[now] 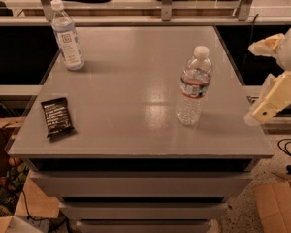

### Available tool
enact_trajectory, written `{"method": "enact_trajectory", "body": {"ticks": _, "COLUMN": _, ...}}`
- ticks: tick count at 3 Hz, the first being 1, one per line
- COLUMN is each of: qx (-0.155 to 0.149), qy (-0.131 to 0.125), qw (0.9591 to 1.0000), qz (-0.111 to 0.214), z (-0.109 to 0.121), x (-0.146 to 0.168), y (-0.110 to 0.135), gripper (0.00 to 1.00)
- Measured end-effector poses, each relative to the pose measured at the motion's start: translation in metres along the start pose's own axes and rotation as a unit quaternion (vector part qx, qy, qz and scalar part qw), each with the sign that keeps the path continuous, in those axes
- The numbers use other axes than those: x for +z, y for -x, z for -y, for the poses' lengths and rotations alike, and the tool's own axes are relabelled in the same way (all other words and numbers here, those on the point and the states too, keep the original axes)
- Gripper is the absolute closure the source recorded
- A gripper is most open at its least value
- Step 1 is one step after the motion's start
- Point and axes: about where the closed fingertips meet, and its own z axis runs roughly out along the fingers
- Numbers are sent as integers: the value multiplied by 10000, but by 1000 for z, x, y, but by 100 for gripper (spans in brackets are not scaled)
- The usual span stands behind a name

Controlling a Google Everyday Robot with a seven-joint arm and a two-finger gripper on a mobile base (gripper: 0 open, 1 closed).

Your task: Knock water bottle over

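The water bottle (pixel 193 87) stands upright on the right half of the grey table (pixel 131 96). It is clear and ribbed, with a white cap and a narrow red-and-dark label band. My gripper (pixel 267 103) is at the right edge of the view, beyond the table's right edge and well apart from the bottle. It is a pale cream-coloured piece hanging well above table height.
A taller smooth bottle (pixel 68 37) with a pale blue-white label stands at the table's back left. A dark snack packet (pixel 56 117) lies flat near the front left edge. Shelving runs behind the table. Cardboard boxes (pixel 276 205) sit on the floor at right and left.
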Motion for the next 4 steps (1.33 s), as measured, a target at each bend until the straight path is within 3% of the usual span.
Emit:
{"method": "enact_trajectory", "body": {"ticks": 1, "qx": 51, "qy": 281, "qw": 9966, "qz": 776, "z": -1, "x": 24, "y": 2, "gripper": 0}}
{"method": "enact_trajectory", "body": {"ticks": 2, "qx": 129, "qy": 465, "qw": 9878, "qz": 1482, "z": -1, "x": 45, "y": 0, "gripper": 0}}
{"method": "enact_trajectory", "body": {"ticks": 3, "qx": 221, "qy": 608, "qw": 9747, "qz": 2138, "z": -1, "x": 59, "y": -1, "gripper": 0}}
{"method": "enact_trajectory", "body": {"ticks": 4, "qx": 335, "qy": 792, "qw": 9565, "qz": 2787, "z": 0, "x": 73, "y": 0, "gripper": 0}}
